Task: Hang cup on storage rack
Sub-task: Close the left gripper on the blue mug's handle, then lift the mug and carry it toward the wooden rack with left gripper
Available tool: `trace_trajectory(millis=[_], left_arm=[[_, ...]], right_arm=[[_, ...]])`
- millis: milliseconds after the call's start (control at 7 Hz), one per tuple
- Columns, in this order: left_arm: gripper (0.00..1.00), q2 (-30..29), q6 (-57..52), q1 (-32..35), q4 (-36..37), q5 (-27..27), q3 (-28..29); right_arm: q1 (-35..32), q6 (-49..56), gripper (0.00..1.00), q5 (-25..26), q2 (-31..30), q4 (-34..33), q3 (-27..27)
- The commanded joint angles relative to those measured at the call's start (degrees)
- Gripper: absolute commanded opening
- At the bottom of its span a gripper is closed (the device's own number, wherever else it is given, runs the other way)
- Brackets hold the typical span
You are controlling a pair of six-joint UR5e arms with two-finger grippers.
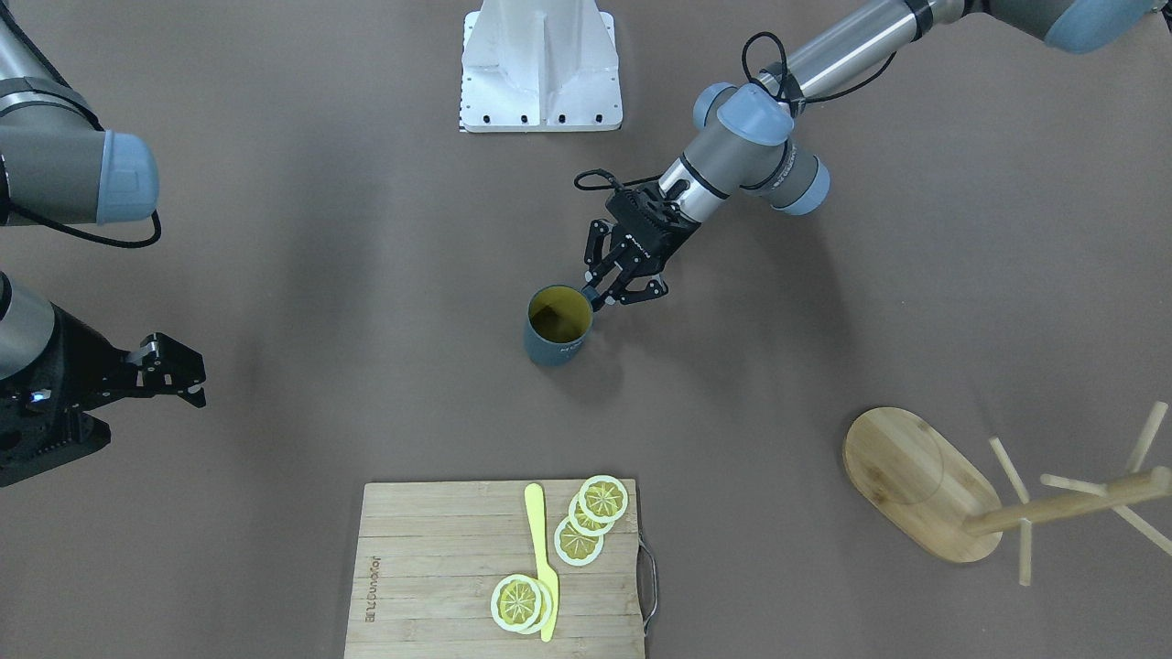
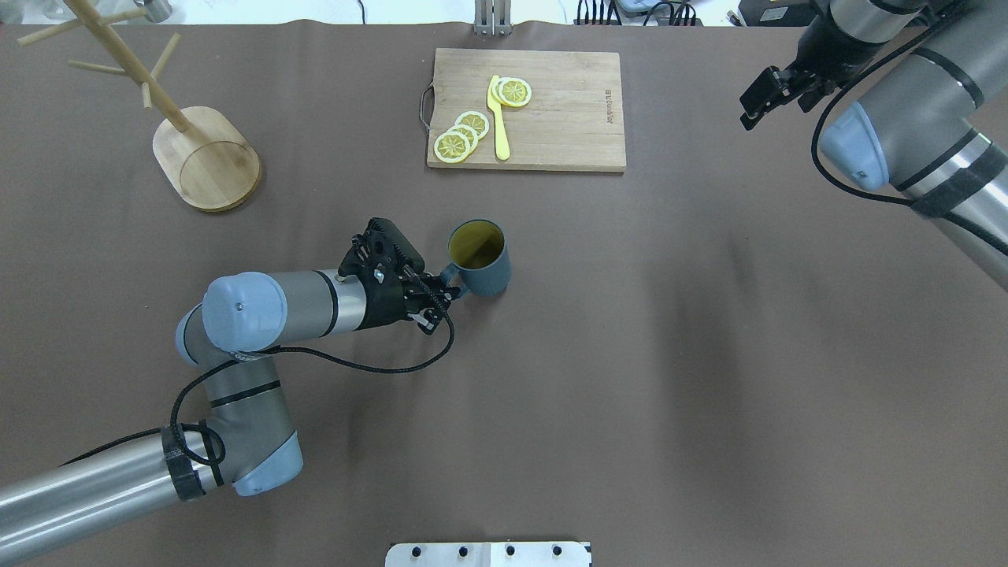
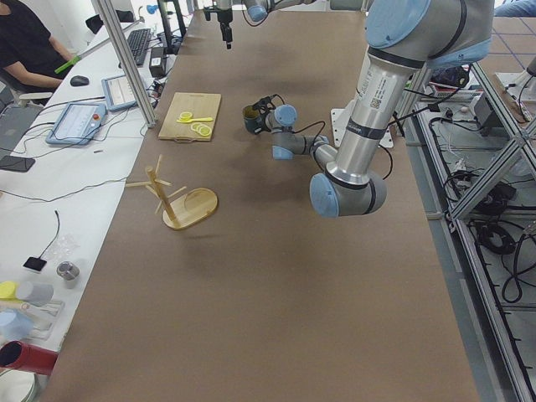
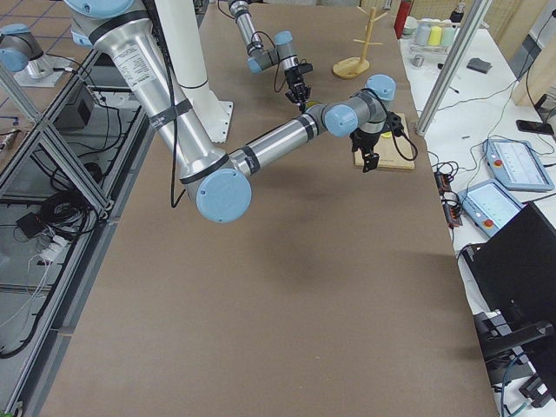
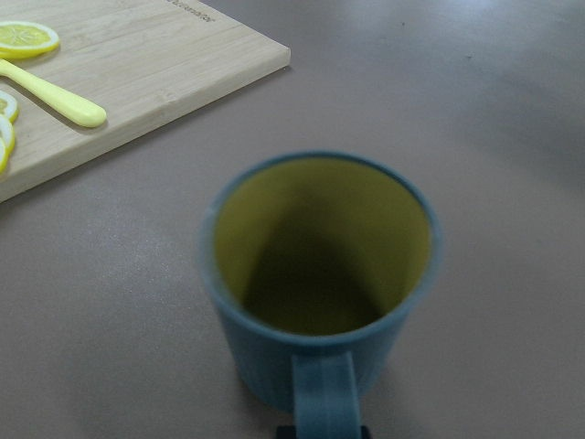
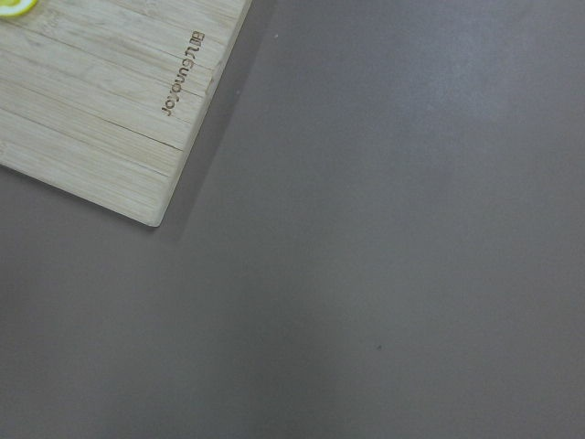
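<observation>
Cup (image 5: 320, 265) looked matt teal outside, wall smooth, with a smooth yellow inside. Storage rack (image 2: 206, 157), 10 o'clock in the overhead view, was pale bamboo, smooth. Cutting board (image 2: 551, 110), 12 o'clock, showed bamboo strips with visible grain. Table cover (image 2: 669, 378) was matt brown.

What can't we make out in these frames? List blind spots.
- Left tool grip on the cup handle: tiny in the exterior views, cut by the left wrist view's bottom edge; clamped, but details unclear.
- Cup lettering: too small to read, front-facing view.
- Storage rack top: cut by front-facing view's right edge, overhead's top edge.
</observation>
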State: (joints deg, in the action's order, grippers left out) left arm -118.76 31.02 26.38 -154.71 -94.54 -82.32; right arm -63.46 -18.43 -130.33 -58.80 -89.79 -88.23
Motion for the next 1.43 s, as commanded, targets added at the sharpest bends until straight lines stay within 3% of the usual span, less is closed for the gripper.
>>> trace_trajectory(millis=[0,429,857,1286], left_arm=[[0.00,-0.33,4.36,1.12,-0.15,-0.38,-0.56],[0.00,-0.95,11.76,5.85,-5.68,-3.08,-0.74],[0.00,0.19,23.89,12.89,-19.53,-3.89,-0.65],[0.00,10.43,33.21,17.83,-36.04,-9.17,-0.04]], right_arm=[[0.00,-0.03,0.99,-0.01,0.00,-0.03,-0.18],[-0.09,-0.03,0.99,-0.45,0.00,-0.03,-1.49],[-0.09,-0.03,1.00,-0.19,0.00,-0.03,-2.29],[0.96,-0.21,0.99,0.42,0.53,0.14,-2.47]])
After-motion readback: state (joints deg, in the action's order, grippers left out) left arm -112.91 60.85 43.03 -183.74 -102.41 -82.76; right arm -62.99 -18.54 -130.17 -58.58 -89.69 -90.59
